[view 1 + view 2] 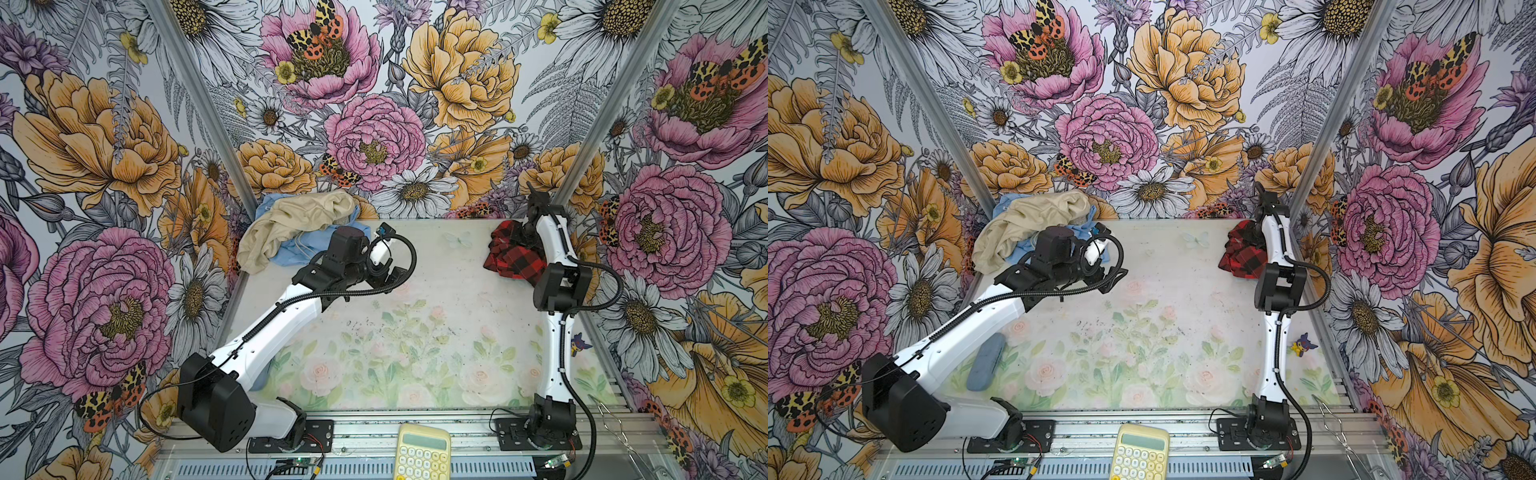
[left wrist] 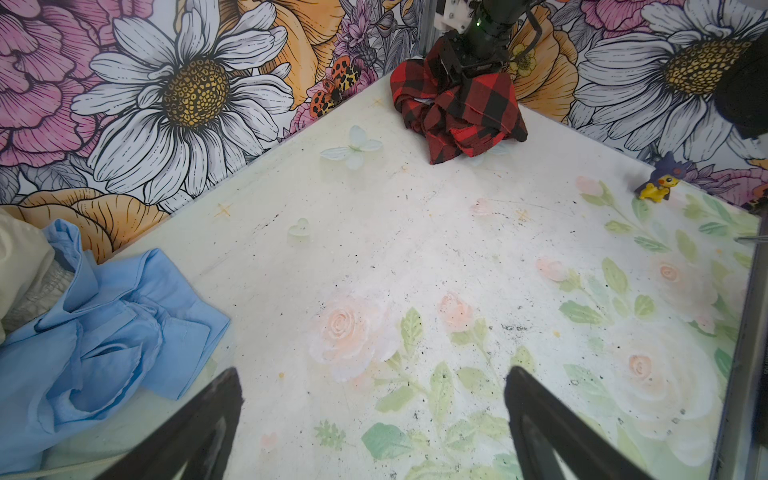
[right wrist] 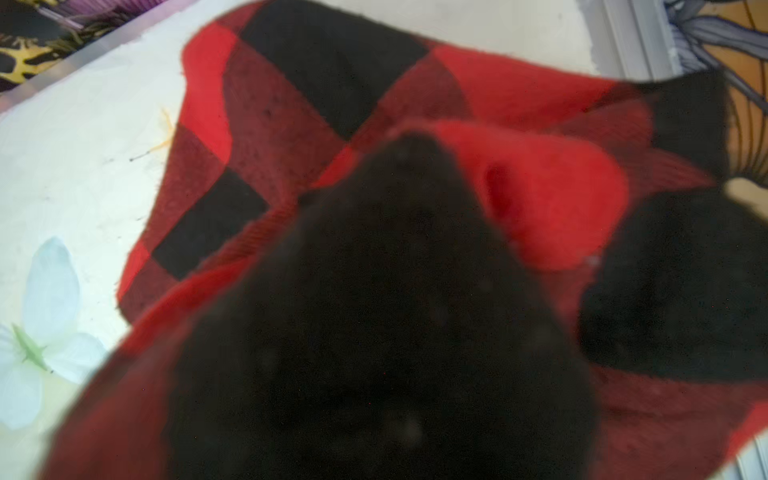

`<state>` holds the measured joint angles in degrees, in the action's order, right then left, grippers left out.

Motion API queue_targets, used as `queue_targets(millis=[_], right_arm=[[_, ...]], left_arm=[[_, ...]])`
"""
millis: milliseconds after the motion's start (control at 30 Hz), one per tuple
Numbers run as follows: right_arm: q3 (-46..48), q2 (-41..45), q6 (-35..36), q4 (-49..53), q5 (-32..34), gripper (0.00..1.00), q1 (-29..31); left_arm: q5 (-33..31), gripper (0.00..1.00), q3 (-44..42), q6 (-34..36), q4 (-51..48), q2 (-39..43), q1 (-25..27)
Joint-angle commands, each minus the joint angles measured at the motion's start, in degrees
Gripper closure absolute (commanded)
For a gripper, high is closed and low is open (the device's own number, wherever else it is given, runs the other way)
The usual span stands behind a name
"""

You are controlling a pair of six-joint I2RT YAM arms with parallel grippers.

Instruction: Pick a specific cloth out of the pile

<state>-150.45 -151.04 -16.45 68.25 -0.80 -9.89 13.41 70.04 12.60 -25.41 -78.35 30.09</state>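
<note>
While the red-and-black cloth (image 1: 513, 254) lies bunched up at the far right corner of the table (image 1: 436, 299), the pile (image 1: 291, 232) sits well apart at the far left corner. The pile is a beige cloth (image 1: 291, 218) on top of a blue cloth (image 2: 124, 332). So the red-and-black cloth looks picked out, away from the others.

The right gripper (image 2: 463, 72) is right on top of the cloth, down in its folds. Its wrist view is blurry and full of red and black, so I cannot tell if its jaws are wide or closed, or if they hold any cloth. The left gripper (image 2: 374, 374) hangs over the bare table near the blue cloth. Its jaws are wide apart and hold nothing.

The cloth looks soft, light and floppy. I think it will bend and droop and not keep its shape. It will not break, and its fuzzy face should not slip much. A good place to grab is a raised fold on top of the bunch, where the fingers can pinch a thick bit. A pinch on only a thin corner may let the rest drag on the table.
</note>
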Motion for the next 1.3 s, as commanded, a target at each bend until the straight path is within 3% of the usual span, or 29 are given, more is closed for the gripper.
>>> queue_targets(millis=[0, 133, 233, 500, 833, 933, 1067, 1133, 1167, 1200, 1267], right_arm=[[-0.5, -0.4, -0.3, -0.8, 0.2, 0.29, 0.7], [-0.5, 1.9, -0.7, -1.9, 1.1, 0.17, 1.0], [-0.5, 4.1, -1.0, -2.7, 0.8, 0.13, 1.1], [2.8, 11.8, -1.6, -2.8, 0.4, 0.13, 1.2], [18.6, 24.4, -0.3, -7.0, -0.3, 0.13, 4.0], [22.7, 27.4, -1.5, -9.4, -3.2, 0.13, 5.6], [35.1, 35.2, 0.5, -17.6, -7.3, 0.14, 9.9], [45.3, 41.8, 2.3, -25.8, -6.3, 0.13, 12.9], [50.8, 45.8, 2.8, -30.4, -5.6, 0.12, 14.2], [56.4, 49.8, 3.0, -35.6, -5.3, 0.03, 15.1], [67.2, 56.8, 1.6, -45.6, -5.4, 0.00, 15.3]], left_arm=[[0.3, 0.01, -0.3, 0.3, 1.2, 1.0, -0.5], [0.4, 0.01, -0.3, 0.3, 1.2, 0.8, -0.6], [0.4, 0.01, -0.3, 0.3, 1.2, 0.8, -0.6], [0.5, 0.01, -0.3, 0.4, 1.2, 0.9, -0.6], [0.7, 0.01, -0.2, 0.2, 1.2, 1.3, -0.6], [0.7, 0.01, -0.3, 0.1, 1.2, 1.5, -0.6], [0.5, 0.01, -0.3, 0.3, 1.2, 2.1, -0.7], [-0.2, 0.01, -0.4, 0.3, 1.2, 2.2, -0.9], [-0.3, 0.01, -0.5, 0.2, 1.3, 2.2, -1.3], [-0.2, 0.01, -0.5, -0.3, 1.5, 2.2, -1.8], [0.7, 0.01, -0.9, -1.6, 2.5, 2.2, -3.5]])
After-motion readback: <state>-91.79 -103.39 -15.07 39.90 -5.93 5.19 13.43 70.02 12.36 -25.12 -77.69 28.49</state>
